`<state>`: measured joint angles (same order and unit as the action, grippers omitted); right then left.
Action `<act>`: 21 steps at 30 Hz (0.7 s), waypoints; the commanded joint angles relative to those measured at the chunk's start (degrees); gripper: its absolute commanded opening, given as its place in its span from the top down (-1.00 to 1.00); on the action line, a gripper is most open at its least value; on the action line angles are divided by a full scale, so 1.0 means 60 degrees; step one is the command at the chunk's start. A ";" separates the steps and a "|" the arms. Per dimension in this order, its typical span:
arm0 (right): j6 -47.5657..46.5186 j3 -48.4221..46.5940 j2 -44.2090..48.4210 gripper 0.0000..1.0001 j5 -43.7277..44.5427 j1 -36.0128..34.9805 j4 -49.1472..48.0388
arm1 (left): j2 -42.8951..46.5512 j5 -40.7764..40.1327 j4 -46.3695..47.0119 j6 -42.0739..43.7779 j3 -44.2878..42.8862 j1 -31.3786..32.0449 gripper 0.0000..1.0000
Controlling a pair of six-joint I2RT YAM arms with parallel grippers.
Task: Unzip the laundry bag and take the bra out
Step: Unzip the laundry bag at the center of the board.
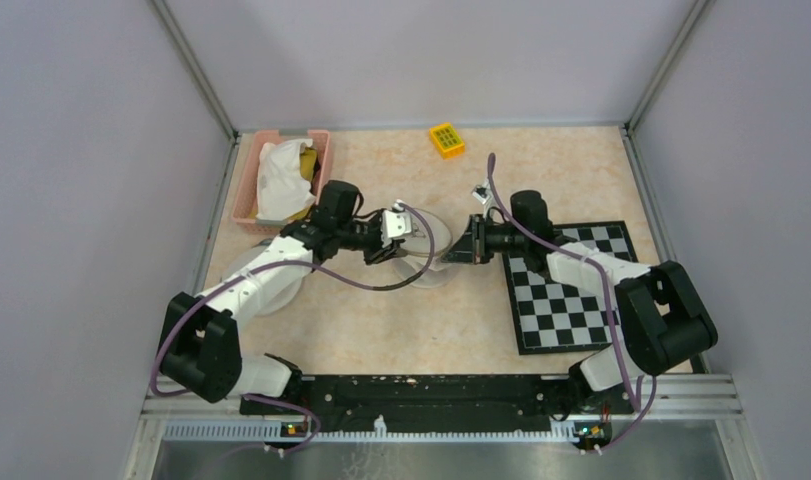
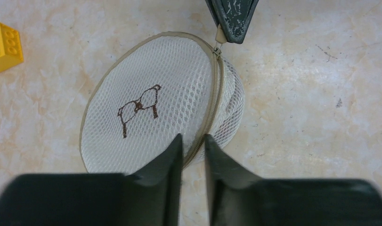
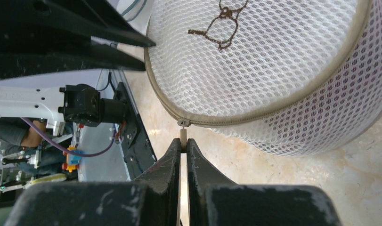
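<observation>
Our right gripper is pinching the small beige zipper pull of the round white mesh laundry bag, which is sitting on the beige marbled table between both arms. Our left gripper is straddling the zipped rim narrowly; we cannot tell whether it is clamping. We are judging the bag light and floppy, so it is needing bracing close to the seam.

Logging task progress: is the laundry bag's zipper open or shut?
Shut: the zipper runs closed along the laundry bag rim; the right gripper pinches its pull.

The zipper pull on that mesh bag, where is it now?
In the right wrist view, the small beige zipper pull hangs at the seam of the round white mesh laundry bag, pinched between the right arm's fingers.
</observation>
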<state>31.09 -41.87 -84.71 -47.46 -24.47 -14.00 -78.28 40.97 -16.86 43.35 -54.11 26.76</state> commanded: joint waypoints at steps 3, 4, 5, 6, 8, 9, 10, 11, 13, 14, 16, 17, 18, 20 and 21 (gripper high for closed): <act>0.0004 -0.0084 0.0449 1.00 -0.0332 -0.0405 -0.0506 | -0.0137 0.0913 -0.0341 0.0026 -0.0901 0.0479 0.01; 0.0015 -0.0114 0.0438 1.00 -0.0347 -0.0469 -0.0521 | -0.0201 0.0912 -0.0424 0.0051 -0.0987 0.0582 -0.03; 0.0027 -0.0145 0.0429 1.00 -0.0358 -0.0515 -0.0536 | -0.0277 0.0912 -0.0474 0.0054 -0.1055 0.0667 -0.05; 0.0021 -0.0186 0.0406 1.00 -0.0370 -0.0557 -0.0538 | -0.0370 0.0901 -0.0480 0.0055 -0.1115 0.0743 -0.06; 0.0134 -0.0252 0.0368 1.00 -0.0418 -0.0599 -0.0611 | -0.0578 0.0821 -0.0484 0.0096 -0.1220 0.0930 -0.06; 0.0174 -0.0289 0.0356 1.00 -0.0431 -0.0610 -0.0640 | -0.0672 0.0741 -0.0462 0.0135 -0.1251 0.0978 -0.04; 0.0206 -0.0312 0.0362 1.00 -0.0438 -0.0609 -0.0664 | -0.0753 0.0651 -0.0404 0.0175 -0.1276 0.1060 -0.03; 0.0229 -0.0348 0.0352 1.00 -0.0435 -0.0615 -0.0649 | -0.0820 0.0609 -0.0351 0.0192 -0.1291 0.1107 -0.02; 0.0267 -0.0350 0.0355 1.00 -0.0424 -0.0607 -0.0626 | -0.0942 0.0633 -0.0323 0.0152 -0.1368 0.1120 0.01; 0.0278 -0.0340 0.0356 1.00 -0.0414 -0.0593 -0.0613 | -0.0983 0.0623 -0.0324 0.0131 -0.1388 0.1124 0.03; 0.0314 -0.0285 0.0383 1.00 -0.0432 -0.0570 -0.0690 | -0.1022 0.0502 -0.0324 0.0166 -0.1359 0.1120 0.11; 0.0326 -0.0275 0.0384 1.00 -0.0447 -0.0555 -0.0711 | -0.1011 0.0403 -0.0313 0.0184 -0.1323 0.1120 0.21; 0.0333 -0.0273 0.0393 1.00 -0.0451 -0.0527 -0.0702 | -0.0991 0.0307 -0.0317 0.0206 -0.1291 0.1124 0.39; 0.0330 -0.0259 0.0397 1.00 -0.0474 -0.0458 -0.0678 | -0.0888 0.0100 -0.0331 0.0317 -0.1199 0.1128 0.64; 0.0339 -0.0240 0.0402 1.00 -0.0482 -0.0398 -0.0652 | -0.0826 0.0000 -0.0344 0.0369 -0.1162 0.1129 0.73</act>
<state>32.64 -42.00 -84.36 -49.08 -27.57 -15.46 -84.77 43.09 -19.29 43.88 -60.03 33.43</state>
